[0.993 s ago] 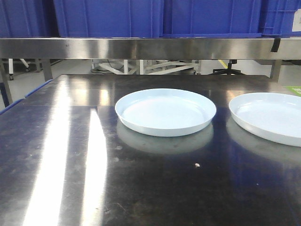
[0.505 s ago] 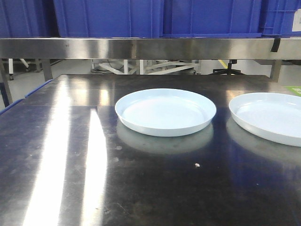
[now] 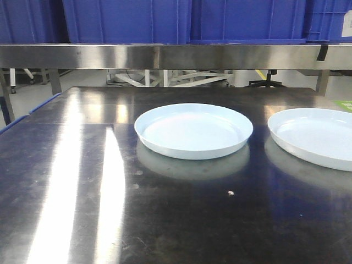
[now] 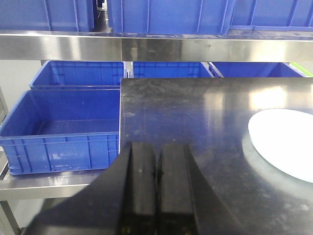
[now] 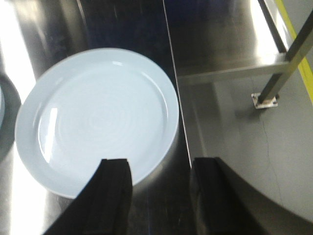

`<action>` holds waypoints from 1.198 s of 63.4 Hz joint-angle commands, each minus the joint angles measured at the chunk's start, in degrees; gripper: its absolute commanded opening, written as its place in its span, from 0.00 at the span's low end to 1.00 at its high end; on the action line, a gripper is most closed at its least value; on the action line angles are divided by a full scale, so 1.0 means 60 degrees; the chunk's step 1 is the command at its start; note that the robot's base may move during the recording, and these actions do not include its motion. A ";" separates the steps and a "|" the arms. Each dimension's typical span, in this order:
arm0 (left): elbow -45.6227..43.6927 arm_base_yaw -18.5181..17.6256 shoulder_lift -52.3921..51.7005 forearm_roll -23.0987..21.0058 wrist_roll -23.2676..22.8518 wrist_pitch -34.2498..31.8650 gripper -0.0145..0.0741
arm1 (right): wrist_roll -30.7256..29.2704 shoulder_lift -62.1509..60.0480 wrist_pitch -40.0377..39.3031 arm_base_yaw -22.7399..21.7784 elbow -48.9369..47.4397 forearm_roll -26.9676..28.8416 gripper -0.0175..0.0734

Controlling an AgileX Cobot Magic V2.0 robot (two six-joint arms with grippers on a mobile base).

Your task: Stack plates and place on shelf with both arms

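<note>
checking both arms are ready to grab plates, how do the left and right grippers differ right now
The left gripper has its fingers pressed together; the right gripper has its fingers spread wide. The left gripper sits near the table's left edge, with the middle plate off to its right; the right gripper hangs over the rim of the right plate. Both are black and hold nothing.

Two glossy, pale blue-white plates lie flat and unstacked on the counter point(image 3: 71, 192). The first plate point(image 3: 193, 131) is ahead-right of the closed left fingers point(image 4: 143, 186). The second plate point(image 3: 319, 135) is just ahead-left of the spread right fingers point(image 5: 115, 183).
</note>
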 commanded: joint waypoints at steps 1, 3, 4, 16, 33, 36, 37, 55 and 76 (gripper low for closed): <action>-0.0274 0.0024 0.0063 -0.0019 -0.0088 -0.0891 0.26 | -0.0086 0.0216 -0.0416 0.0019 -0.0362 -0.0068 0.65; -0.0274 0.0024 0.0063 -0.0019 -0.0088 -0.0891 0.26 | -0.0086 0.0372 -0.0460 0.0019 -0.0362 -0.0068 0.65; -0.0274 0.0024 0.0063 -0.0019 -0.0088 -0.0891 0.26 | -0.0086 0.0439 -0.0493 0.0019 -0.0362 -0.0102 0.65; -0.0274 0.0024 0.0063 -0.0019 -0.0088 -0.0891 0.26 | -0.0086 0.1646 -0.1045 0.0019 -0.0699 -0.0410 0.65; -0.0274 0.0024 0.0063 -0.0019 -0.0088 -0.0891 0.26 | -0.0086 0.3730 -0.1048 -0.0458 -0.2285 -0.0492 0.65; -0.0274 0.0024 0.0063 -0.0019 -0.0088 -0.0891 0.26 | -0.0086 0.4111 -0.1027 -0.0553 -0.2555 -0.0492 0.65; -0.0274 0.0024 0.0063 -0.0019 -0.0088 -0.0891 0.26 | -0.0086 0.4216 -0.1029 -0.0580 -0.2628 -0.0492 0.65; -0.0274 0.0024 0.0063 -0.0019 -0.0088 -0.0891 0.26 | -0.0086 0.5712 -0.0819 -0.0665 -0.3397 -0.0499 0.65; -0.0274 0.0024 0.0063 -0.0019 -0.0088 -0.0891 0.26 | -0.0086 0.6496 -0.0937 -0.0674 -0.3410 -0.0527 0.65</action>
